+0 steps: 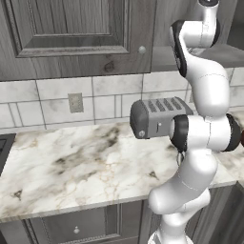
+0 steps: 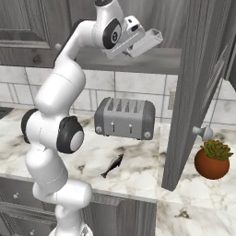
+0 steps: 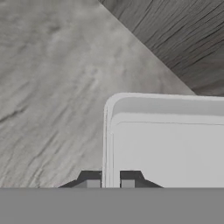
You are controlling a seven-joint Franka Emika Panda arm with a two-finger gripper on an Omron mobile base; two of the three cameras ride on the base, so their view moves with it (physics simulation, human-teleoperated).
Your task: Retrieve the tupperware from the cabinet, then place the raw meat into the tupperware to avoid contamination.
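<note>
Fingers (image 3: 109,183) nearly closed – pinching tupperware (image 3: 168,140) rim, w/ box lifted inside cabinet (image 2: 193,87).

1. Glossy white, rounded arm segments (image 2: 60,92), stacked from the lower left of the right base view up to its top centre.
2. Dark grey to black joint bands between segments; one round dark cap with a pale grey disc at its middle (image 2: 71,134), left of centre in the right base view.
3. Second dark ring with a light disc at the wrist (image 2: 112,32), near the top of that view.
4. White, boxy hand housing (image 2: 131,28) just right of the wrist, top centre.
5. Two small dark, squarish finger tips (image 3: 91,178) with pale grey faces, bottom centre of the hand view.
</note>
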